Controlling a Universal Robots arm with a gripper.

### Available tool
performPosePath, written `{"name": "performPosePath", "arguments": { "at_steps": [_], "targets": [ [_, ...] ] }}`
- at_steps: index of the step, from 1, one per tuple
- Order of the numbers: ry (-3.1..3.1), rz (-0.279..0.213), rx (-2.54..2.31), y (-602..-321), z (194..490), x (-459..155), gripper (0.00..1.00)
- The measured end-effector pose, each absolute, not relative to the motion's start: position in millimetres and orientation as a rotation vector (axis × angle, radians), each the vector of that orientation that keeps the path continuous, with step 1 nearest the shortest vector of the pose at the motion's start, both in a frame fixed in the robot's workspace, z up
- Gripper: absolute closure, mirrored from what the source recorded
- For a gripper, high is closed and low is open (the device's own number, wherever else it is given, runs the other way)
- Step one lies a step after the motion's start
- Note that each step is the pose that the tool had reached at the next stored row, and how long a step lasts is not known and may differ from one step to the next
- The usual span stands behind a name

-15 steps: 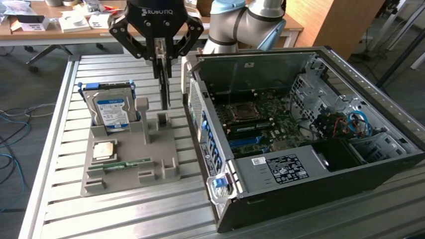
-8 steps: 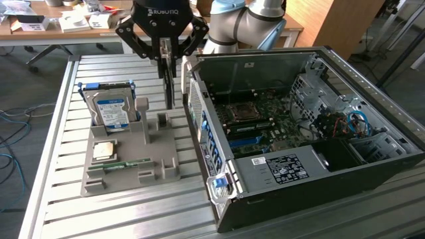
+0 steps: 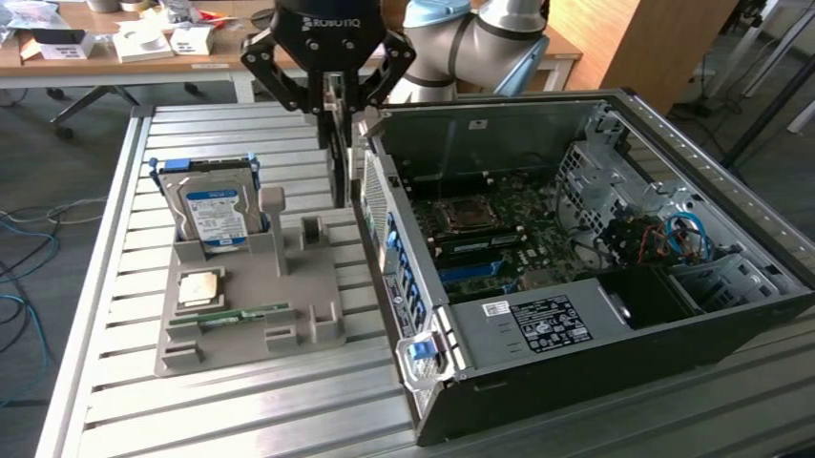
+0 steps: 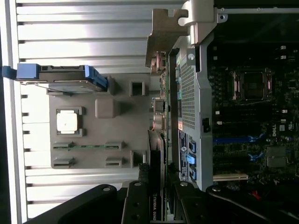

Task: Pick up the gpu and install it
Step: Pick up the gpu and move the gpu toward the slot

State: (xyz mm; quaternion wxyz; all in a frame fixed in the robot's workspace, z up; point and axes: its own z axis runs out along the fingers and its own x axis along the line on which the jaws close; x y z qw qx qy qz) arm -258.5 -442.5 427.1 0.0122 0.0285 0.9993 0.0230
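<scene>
Jaws are clenched on the gpu (image 3: 336,157), gripping the thin dark card by its upper edge so that it hangs vertically beneath the arm (image 3: 510,38). The wrist view shows the gpu (image 4: 157,163) edge-on between the jaws, a printed label facing up and its tan-silver bracket (image 4: 162,42) at one end. The card is off the grey fixture tray (image 3: 242,315) and is not seated. It hangs above the gap between the tray and the computer case (image 3: 713,315), just beside the case's rear wall on the outer side, and it appears to touch neither. The case lies on its side on the slatted tabletop (image 3: 153,410) with its open face up, exposing the motherboard (image 3: 510,219). In my judgement that is why the card is carried upright: the board's slots face upward, so the lower edge has to go down into one. The grip on the top edge leaves that lower edge and the bracket unobstructed. The hard drive (image 3: 214,215) stands upright in its cradle on the tray. The processor chip (image 3: 200,286) lies flat in its recess and the green memory stick (image 3: 229,315) stands on edge in its holders. All three are well apart from the jaws and look untouched. The card is in hand, but installation is not done.
</scene>
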Motion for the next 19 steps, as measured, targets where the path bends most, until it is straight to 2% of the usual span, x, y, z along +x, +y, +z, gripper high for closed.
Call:
{"name": "performPosePath", "arguments": {
  "at_steps": [19],
  "targets": [
    [3.115, 0.072, 0.089, -442, 427, -207, 0.74]
  ]
}}
